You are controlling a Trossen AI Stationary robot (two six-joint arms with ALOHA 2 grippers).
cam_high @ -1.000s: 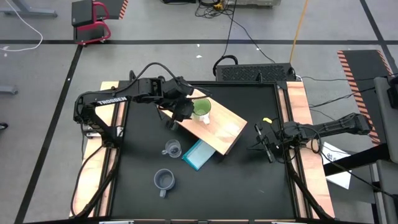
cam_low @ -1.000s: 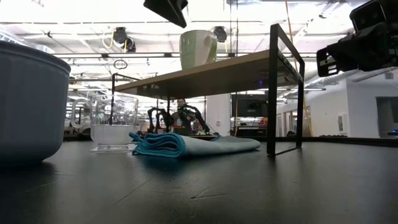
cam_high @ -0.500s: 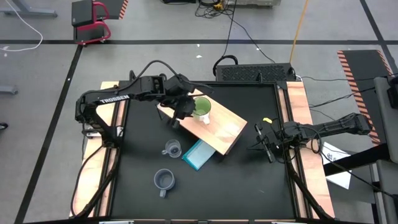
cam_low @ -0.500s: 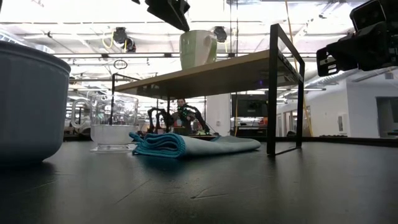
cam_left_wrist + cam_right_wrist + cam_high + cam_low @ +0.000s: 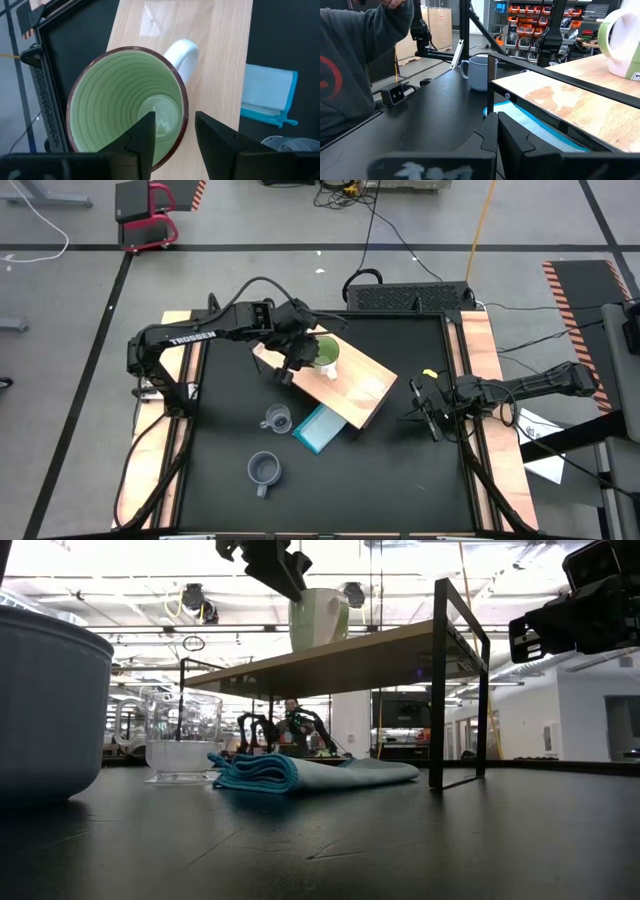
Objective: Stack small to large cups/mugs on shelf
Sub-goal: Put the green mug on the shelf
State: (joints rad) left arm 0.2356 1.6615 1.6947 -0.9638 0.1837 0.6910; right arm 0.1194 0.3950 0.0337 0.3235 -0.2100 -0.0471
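- Centrally, the shelf point(image 5: 345, 383) is shown as a light wooden board on thin dark legs, set at an angle on the black table point(image 5: 400, 480)
- At the far-left end of that board, the lime-green mug point(image 5: 324, 358) is seen standing upright on the board, its white handle turned toward the free length of the board
- The left gripper point(image 5: 293, 358) is held right at the mug's rim; in the left wrist view the fingers point(image 5: 145, 137) are spread apart with the mug's rim between them, one over the open mouth point(image 5: 127, 100) and the other outside it
- From the low view, the left gripper point(image 5: 268, 560) is seen at the mug's rim, slightly to one side
- Below the shelf's near edge, the clear glass cup point(image 5: 277, 419) is placed on the table, just beside the folded light-blue cloth point(image 5: 320, 428)
- Nearer the front edge, the grey-blue mug point(image 5: 263, 470) is set on the table, apart from the glass cup
- At the right side of the table, the right gripper point(image 5: 425, 408) is held off the shelf's end; its fingers point(image 5: 507, 132) are pressed together, with nothing held
- Beyond the table, a person's dark sleeve point(image 5: 355, 55) is visible in the right wrist view
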